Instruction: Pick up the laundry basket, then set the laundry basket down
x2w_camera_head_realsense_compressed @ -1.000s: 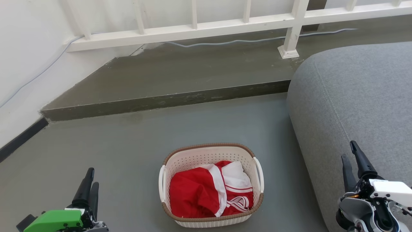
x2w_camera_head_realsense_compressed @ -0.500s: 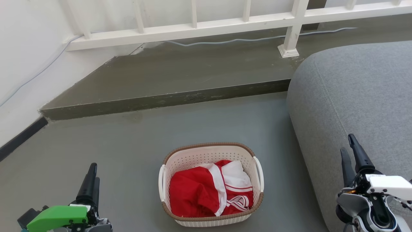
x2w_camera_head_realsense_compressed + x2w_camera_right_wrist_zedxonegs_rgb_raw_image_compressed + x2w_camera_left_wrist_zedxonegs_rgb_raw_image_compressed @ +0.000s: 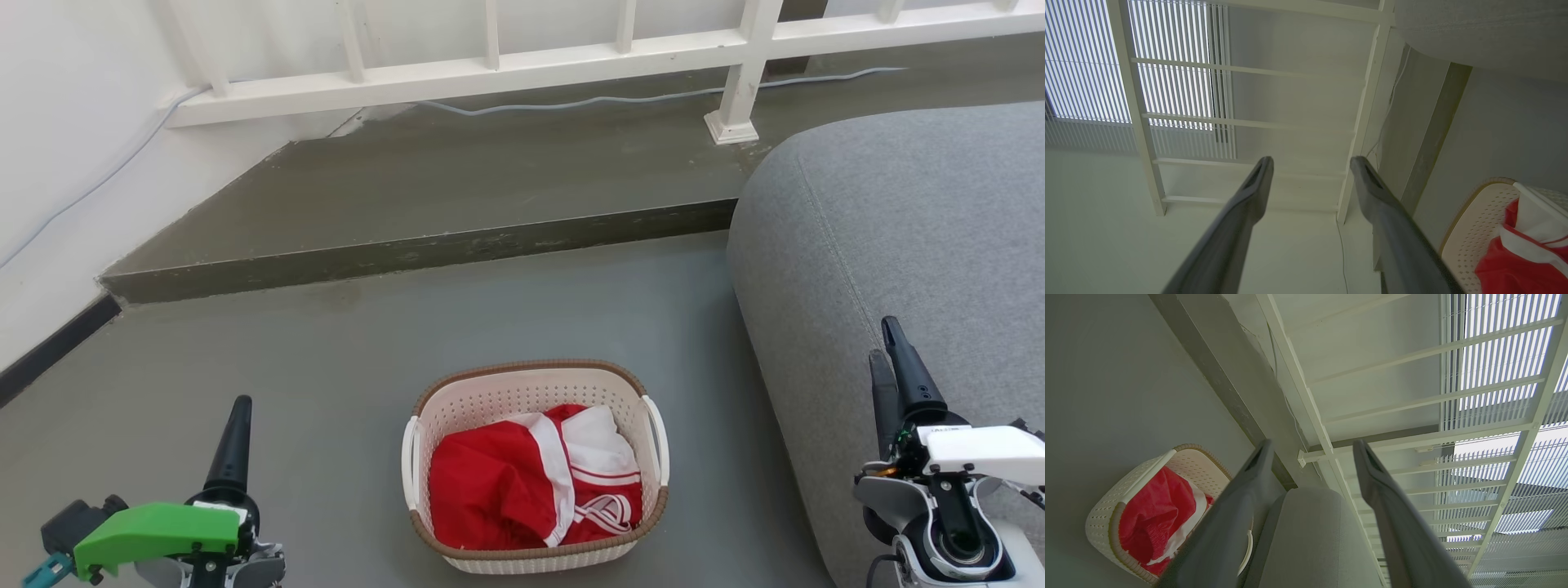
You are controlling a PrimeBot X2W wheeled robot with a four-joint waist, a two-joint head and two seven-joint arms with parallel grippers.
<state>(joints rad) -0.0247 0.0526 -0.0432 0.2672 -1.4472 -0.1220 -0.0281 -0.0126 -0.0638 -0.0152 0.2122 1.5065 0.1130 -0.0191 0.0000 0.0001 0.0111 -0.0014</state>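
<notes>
The laundry basket (image 3: 490, 402) stands on the grey floor in the lower middle of the head view, cream and perforated with a brown rim and white side handles. A red and white garment (image 3: 522, 482) lies inside it. My left gripper (image 3: 239, 404) hovers to the basket's left, apart from it. In the left wrist view the gripper (image 3: 1312, 443) is open and empty, with the basket (image 3: 1102, 514) at the lower left. My right gripper (image 3: 882, 339) is off to the basket's right, over the sofa edge. It too is open (image 3: 1311, 159) and holds nothing; the basket (image 3: 1474, 232) sits at that view's lower right.
A grey sofa (image 3: 898, 229) bulks close on the basket's right. Beyond the basket a raised concrete step (image 3: 408, 253) crosses the floor, with a white railing (image 3: 490, 73) and a cable (image 3: 571, 104) behind it. A white wall (image 3: 57, 163) closes the left side.
Both grippers have moved up the head view, away from me. The left one has rolled so its two fingers line up. The basket has stayed put.
</notes>
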